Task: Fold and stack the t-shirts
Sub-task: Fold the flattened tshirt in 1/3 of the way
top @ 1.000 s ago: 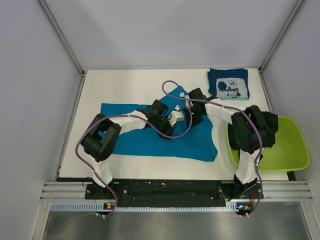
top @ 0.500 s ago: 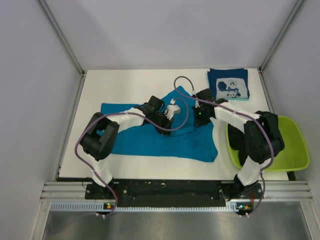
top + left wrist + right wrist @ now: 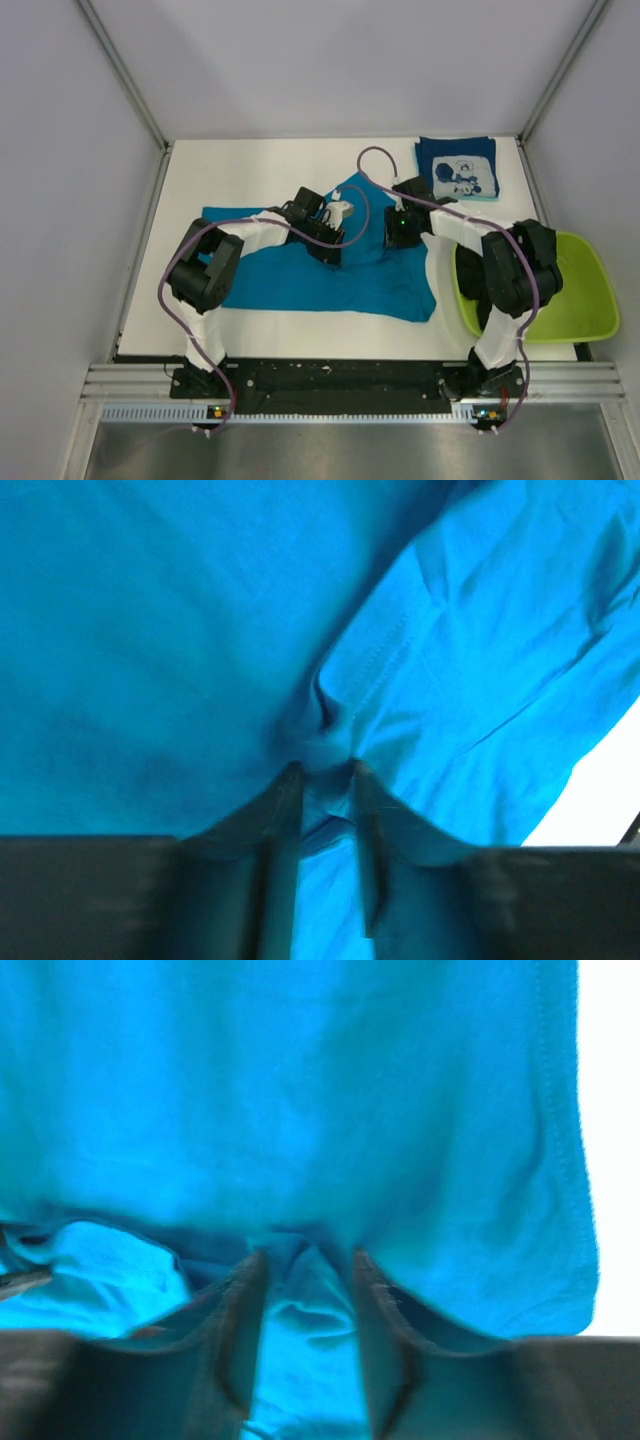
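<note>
Teal t-shirt point(image 3: 300, 285) edge now farther back

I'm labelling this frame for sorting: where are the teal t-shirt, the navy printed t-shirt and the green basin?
teal t-shirt point(image 3: 290, 285), top view, flat near-left part
navy printed t-shirt point(image 3: 460, 175), top view, on its white print
green basin point(image 3: 585, 290), top view, bare right side

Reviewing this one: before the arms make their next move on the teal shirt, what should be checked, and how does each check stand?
1. Teal-blue cloth t-shirt lies on the white table: ok.
2. Shirt flat: not ok, puckered at both hands.
3. Left hand has cloth between its fingers: ok; firmness of grip, cannot tell.
4. Right hand has cloth between its fingers: ok; grip, cannot tell.
5. Folded navy printed t-shirt apart from both arms: ok.
</note>
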Available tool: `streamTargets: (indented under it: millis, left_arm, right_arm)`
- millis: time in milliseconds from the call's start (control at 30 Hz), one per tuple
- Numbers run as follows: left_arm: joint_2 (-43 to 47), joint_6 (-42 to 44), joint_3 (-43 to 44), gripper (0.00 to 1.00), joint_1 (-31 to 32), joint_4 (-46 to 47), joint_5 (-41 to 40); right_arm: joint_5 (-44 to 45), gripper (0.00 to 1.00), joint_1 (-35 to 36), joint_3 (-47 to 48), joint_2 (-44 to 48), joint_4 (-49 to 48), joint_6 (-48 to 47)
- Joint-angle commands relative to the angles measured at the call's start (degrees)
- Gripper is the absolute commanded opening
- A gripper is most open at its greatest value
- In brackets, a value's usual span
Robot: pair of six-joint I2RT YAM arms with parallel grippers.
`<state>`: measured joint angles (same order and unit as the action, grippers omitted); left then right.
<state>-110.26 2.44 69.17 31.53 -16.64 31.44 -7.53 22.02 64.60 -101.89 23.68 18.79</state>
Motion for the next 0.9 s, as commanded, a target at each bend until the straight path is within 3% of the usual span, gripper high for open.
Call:
streamTargets:
  millis: [0, 200, 333, 400, 533, 667, 800, 867]
  left_arm:
    - [3.0, -1.7, -0.8, 0.40, -0.2, 2.3, -3.3]
    - [5.5, -1.6, 1.2, 0.36, -0.9, 1.6, -18.1]
    - [5.8, -1.1, 1.6, 0.34, -0.9, 1.6, -18.9]
    - [6.5, 0.2, 1.8, 0.34, -0.5, 1.7, -15.1]
    - [8.6, 4.8, 1.7, 0.35, 1.4, 1.6, -3.5]
    - [10.1, 10.9, 0.6, 0.29, 5.5, 3.1, -0.6]
    - [3.2, 8.5, 7.1, 0.21, 5.9, -1.9, -10.2]
    - [0.1, 7.0, 9.8, 0.25, 4.7, -4.7, -12.9]
  right_arm:
    - [5.4, 0.49, -1.4, 3.1, 0.9, -2.5, 0.9]
    - [13.4, 0.54, -1.2, -3.1, 16.2, -1.2, -1.3]
    - [13.8, 0.52, -0.6, -8.5, 21.9, 1.7, -1.0]
    - [10.9, 0.44, -0.1, -11.5, 22.8, 3.2, -0.1]
    - [5.0, 0.18, 2.2, -15.4, 23.4, 5.2, 2.8]
    - [2.5, 0.00, 5.7, -18.8, 23.6, 5.1, 5.3]
    - [5.4, 0.00, 5.5, -22.8, 22.6, 5.1, 9.7]
    - [5.9, 0.00, 5.1, -25.0, 22.7, 5.1, 11.9]
